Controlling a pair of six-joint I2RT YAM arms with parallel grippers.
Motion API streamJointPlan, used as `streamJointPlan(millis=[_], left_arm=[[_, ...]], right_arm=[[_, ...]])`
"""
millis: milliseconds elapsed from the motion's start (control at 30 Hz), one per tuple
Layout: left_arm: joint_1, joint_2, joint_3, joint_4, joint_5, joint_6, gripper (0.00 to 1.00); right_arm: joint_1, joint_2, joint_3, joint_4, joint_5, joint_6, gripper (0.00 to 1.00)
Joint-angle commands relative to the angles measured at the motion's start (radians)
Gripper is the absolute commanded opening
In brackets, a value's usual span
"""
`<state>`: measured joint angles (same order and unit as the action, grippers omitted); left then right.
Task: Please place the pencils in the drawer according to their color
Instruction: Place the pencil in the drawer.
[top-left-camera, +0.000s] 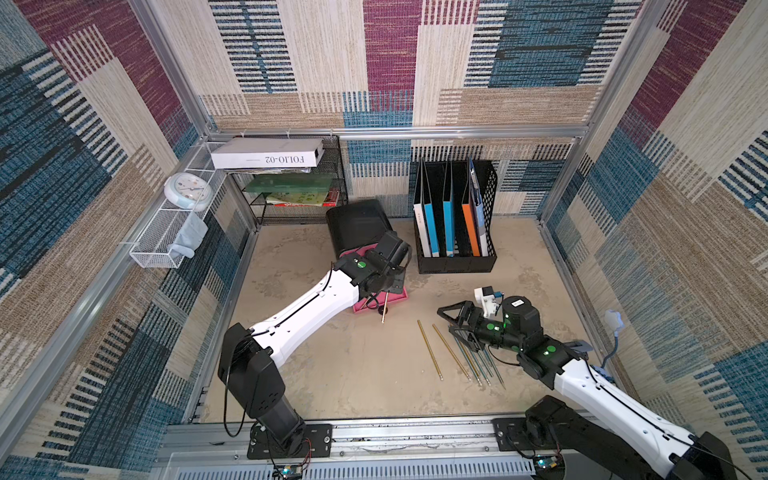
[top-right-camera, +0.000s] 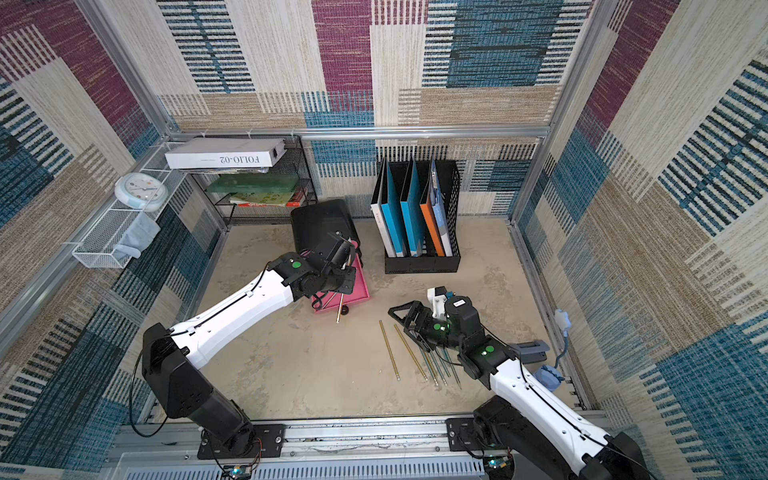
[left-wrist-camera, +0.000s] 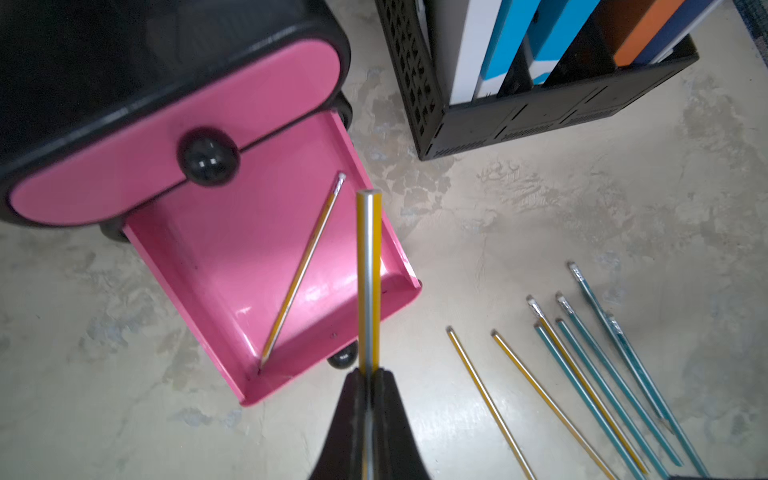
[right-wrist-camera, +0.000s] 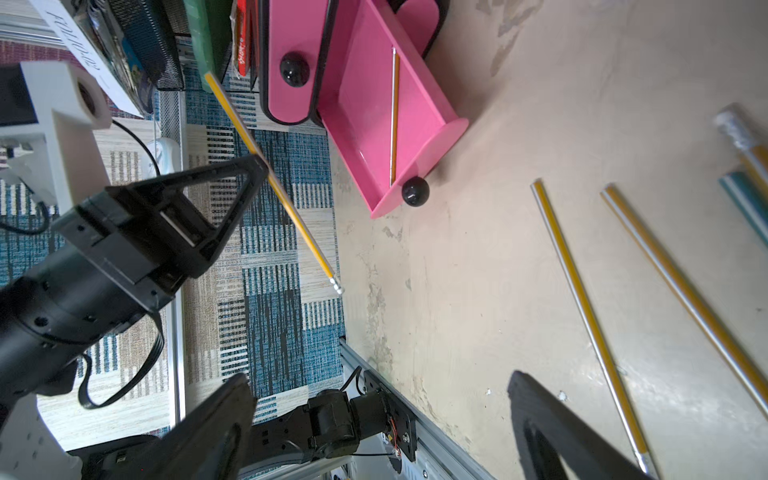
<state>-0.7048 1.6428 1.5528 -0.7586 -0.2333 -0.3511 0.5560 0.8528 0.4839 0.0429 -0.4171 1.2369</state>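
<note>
**Yellow pencil held over the open pink drawer**

The left claw (left-wrist-camera: 368, 374) is clenched on a yellow pencil with a silver stripe (left-wrist-camera: 368, 270), pinching it near mid-length. The wood runs crosswise through the jaws, sticking out on both sides. The right wrist view shows it tilted, eraser end lowest. It is held this way, I judge, so that it can be lowered into the tray.

Just ahead of and below this claw is the pulled-out flat pink drawer (left-wrist-camera: 199, 266) of the small black rounded chest (left-wrist-camera: 124, 62). The drawer sits under a closed pink one with a round black knob. Another yellow pencil (left-wrist-camera: 303, 266) already lies slantwise in the tray, so this drawer seems to be the yellow one.

The right claw (top-left-camera: 445, 320) is spread wide and empty, and it hovers low over the waiting pencils. The loose yellow-gold pencils (left-wrist-camera: 486, 399) lie just beside it on the drawer's side. The teal-green pencils (left-wrist-camera: 602, 395) lie fanned close together beneath it. Their nearness probably makes it the arm for the next pick. No black pencils are in view.

The tabletop (top-left-camera: 332, 374) is beige and mottled, flat and matt. Beyond both claws a black slotted file holder (top-left-camera: 455, 262) with blue, orange and white folders stands against the back. Woven patchwork panels (top-left-camera: 395, 62) in blue, plum and tan, framed in aluminium, wall in the cell.
</note>
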Motion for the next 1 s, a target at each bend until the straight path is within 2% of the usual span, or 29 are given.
streamJointPlan(millis=[0, 200, 400, 967], left_arm=[[0.03, 0.004, 0.022, 0.064, -0.007, 0.203, 0.0], [0.075, 0.05, 0.065, 0.1, 0.008, 0.36, 0.0], [0.097, 0.117, 0.09, 0.131, 0.005, 0.454, 0.0], [0.122, 0.186, -0.039, 0.228, -0.008, 0.486, 0.0]], right_arm=[[0.022, 0.009, 0.002, 0.078, 0.041, 0.003, 0.99], [0.078, 0.02, -0.012, 0.127, 0.133, 0.025, 0.99], [0.106, 0.028, -0.041, 0.175, 0.189, 0.053, 0.99], [0.107, 0.05, -0.048, 0.156, 0.218, 0.065, 0.99]])
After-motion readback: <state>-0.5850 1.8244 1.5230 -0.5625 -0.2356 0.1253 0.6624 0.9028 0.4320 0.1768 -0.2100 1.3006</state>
